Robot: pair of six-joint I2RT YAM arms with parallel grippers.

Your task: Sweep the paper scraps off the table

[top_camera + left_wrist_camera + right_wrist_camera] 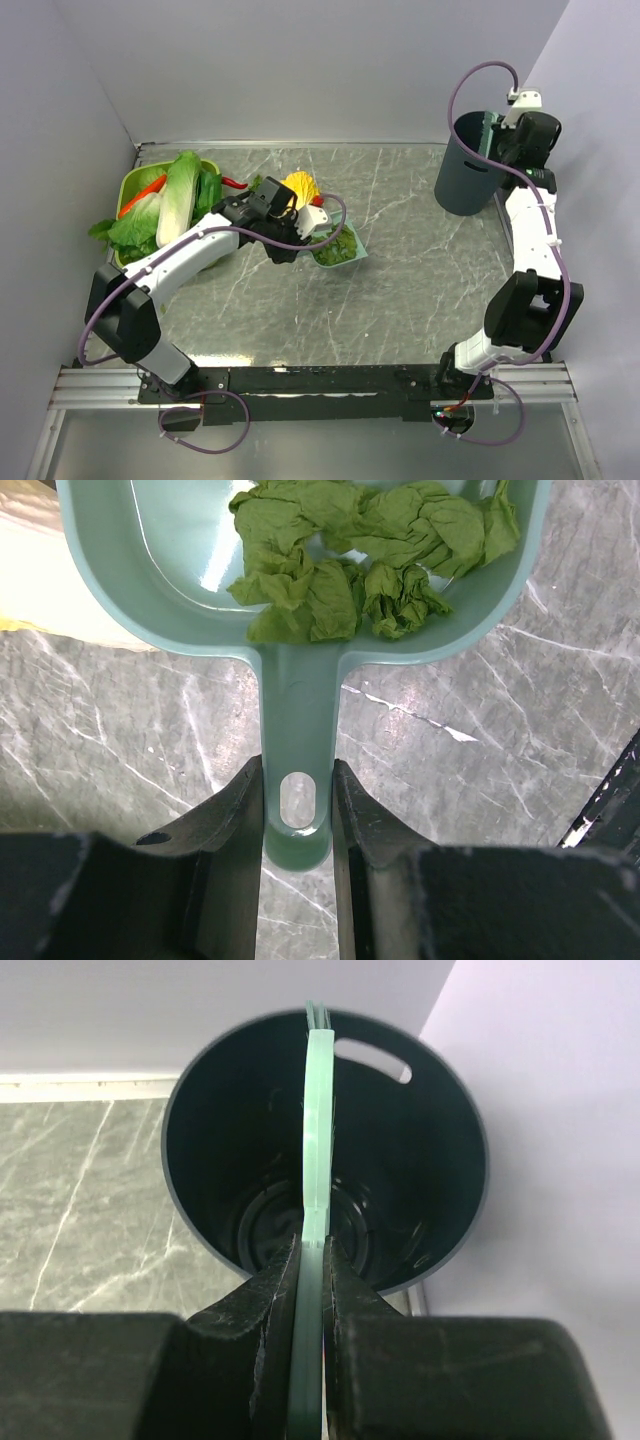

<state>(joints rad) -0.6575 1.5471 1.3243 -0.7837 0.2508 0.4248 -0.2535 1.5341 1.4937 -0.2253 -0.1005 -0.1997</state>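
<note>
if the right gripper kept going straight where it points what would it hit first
The right gripper, shut on a thin pale-green tool, points into the dark bin. The tool's far end would likely meet the bin's inside first, probably its far wall; depth is unclear.

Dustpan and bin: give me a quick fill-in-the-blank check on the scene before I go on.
1. The left gripper grips the teal dustpan by its ____.
2. The right gripper holds a thin pale-green tool over the dark ____.
3. The paper scraps in the left wrist view lie in the ____.
Missing: handle; bin; dustpan.
</note>
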